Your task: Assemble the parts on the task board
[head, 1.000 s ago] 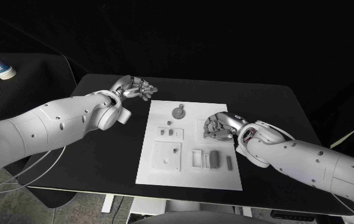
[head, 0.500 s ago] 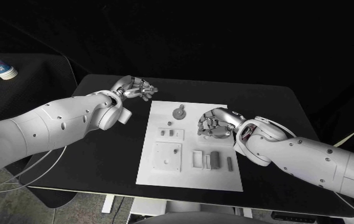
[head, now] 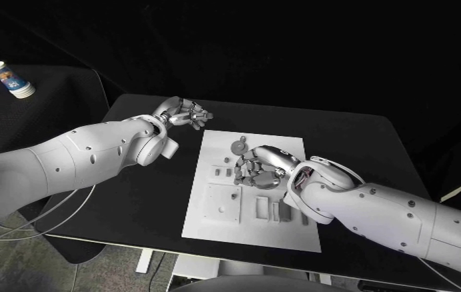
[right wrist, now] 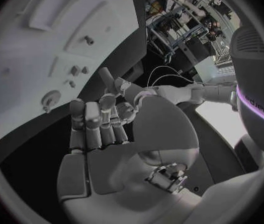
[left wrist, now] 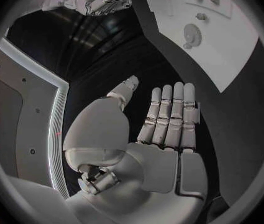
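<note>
We see the right hand (head: pixel 256 169) over the board (head: pixel 252 229) at centre, fingers curled. The left hand (head: pixel 184 113) hovers upper left, fingers straight, holding nothing.

The table (head: pixel 356 139) is black and flat. One big thing lies right on it — the white task board (head: pixel 288 235), a long plate in the middle of the table. One short end of the board is near the front edge of the table, and the other points toward the far edge. Black table shows on both sides of the board — a wide strip by each side edge.
</note>
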Robot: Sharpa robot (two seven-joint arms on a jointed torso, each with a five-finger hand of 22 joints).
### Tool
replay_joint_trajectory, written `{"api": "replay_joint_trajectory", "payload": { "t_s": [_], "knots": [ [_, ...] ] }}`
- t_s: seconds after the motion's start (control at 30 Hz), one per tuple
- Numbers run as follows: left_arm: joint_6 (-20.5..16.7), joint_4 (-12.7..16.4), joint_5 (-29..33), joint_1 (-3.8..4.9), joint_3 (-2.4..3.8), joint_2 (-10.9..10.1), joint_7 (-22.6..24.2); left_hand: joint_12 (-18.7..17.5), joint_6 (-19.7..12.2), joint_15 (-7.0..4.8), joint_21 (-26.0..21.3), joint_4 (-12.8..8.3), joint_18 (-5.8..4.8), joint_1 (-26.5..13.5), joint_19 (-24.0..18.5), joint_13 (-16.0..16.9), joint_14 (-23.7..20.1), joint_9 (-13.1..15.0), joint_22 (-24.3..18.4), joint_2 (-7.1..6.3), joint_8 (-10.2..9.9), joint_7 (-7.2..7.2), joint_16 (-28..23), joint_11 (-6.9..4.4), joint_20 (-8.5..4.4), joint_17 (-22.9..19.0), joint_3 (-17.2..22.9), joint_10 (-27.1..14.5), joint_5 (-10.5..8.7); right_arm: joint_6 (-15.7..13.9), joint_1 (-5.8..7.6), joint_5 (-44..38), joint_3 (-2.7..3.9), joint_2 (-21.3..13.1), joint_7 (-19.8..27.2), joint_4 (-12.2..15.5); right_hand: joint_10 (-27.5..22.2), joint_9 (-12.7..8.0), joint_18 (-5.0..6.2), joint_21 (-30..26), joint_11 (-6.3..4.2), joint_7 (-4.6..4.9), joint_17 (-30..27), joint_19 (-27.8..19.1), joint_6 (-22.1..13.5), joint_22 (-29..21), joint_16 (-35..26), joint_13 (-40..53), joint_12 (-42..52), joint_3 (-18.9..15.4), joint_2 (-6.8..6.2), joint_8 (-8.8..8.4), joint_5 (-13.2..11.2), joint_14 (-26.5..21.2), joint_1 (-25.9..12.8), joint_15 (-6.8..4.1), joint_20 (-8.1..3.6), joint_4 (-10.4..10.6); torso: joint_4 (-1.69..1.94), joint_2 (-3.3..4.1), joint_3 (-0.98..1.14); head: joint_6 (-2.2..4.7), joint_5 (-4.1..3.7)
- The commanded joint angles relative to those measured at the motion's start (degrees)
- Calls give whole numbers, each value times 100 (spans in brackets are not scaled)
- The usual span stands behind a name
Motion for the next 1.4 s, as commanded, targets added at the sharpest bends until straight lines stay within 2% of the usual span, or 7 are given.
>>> {"api": "replay_joint_trajectory", "payload": {
  "t_s": [0.03,0.23,0.4,0.67,0.83,1.1,1.4],
  "knots": [
    [20,12,32,7,5,8,40,-38,49,4,-37,15,71,2,-44,9,39,6,1,66,19,6,-41,9,1,-5,-17,44,20,47,-8,-410,-61,137,22,-29,43,137,28,607,-5,98,-9,37,514,5,30,-7,28,35,29,117,9,25,-24,-31,8,12,2,5,1,-17,67],
    [15,10,32,7,5,16,41,-39,50,4,-37,16,71,3,-44,9,40,6,1,68,19,6,-42,9,0,-6,-17,45,20,-2,-84,-624,-208,346,32,-163,44,137,28,607,-5,98,-10,38,515,5,30,-8,28,34,30,117,9,27,-26,-31,8,12,9,4,1,-38,139],
    [17,11,32,7,5,32,38,-41,51,4,-37,16,71,3,-44,10,40,6,1,70,19,6,-44,9,0,-6,-16,46,20,-46,-193,-802,-252,500,43,-322,45,137,29,608,-6,98,-10,39,515,5,30,-8,27,34,30,116,10,27,-27,-32,8,12,2,5,4,-74,168],
    [30,5,32,7,6,66,37,-43,51,4,-38,16,71,4,-44,10,41,6,1,72,19,6,-46,9,0,-7,-16,47,20,-31,-317,-844,-381,690,87,-574,46,137,29,609,-6,98,-10,39,514,5,30,-10,26,35,31,115,11,29,-27,-32,8,10,6,6,4,-123,221],
    [33,8,32,8,6,71,35,-44,52,4,-38,16,71,5,-44,10,42,6,2,73,19,6,-48,9,0,-8,-15,47,20,-27,-393,-870,-391,739,99,-651,47,137,30,609,-7,98,-11,40,514,5,30,-10,25,36,32,114,12,30,-28,-33,8,10,0,5,2,-132,227],
    [39,2,32,8,7,69,27,-46,53,4,-38,16,71,6,-45,10,42,6,2,75,19,6,-50,9,0,-9,-15,48,20,-36,-394,-885,-391,816,87,-760,49,137,30,609,-7,98,-12,41,513,5,30,-12,24,37,33,113,13,31,-29,-33,8,9,-10,2,8,-148,254],
    [49,5,32,8,7,91,26,-48,53,4,-39,16,71,6,-45,10,43,6,2,76,19,6,-53,9,0,-9,-15,49,20,-23,-395,-886,-392,905,93,-878,50,136,30,610,-8,98,-12,42,512,5,29,-13,23,37,33,111,13,32,-31,-34,8,8,3,4,-2,-136,256]
  ]
}}
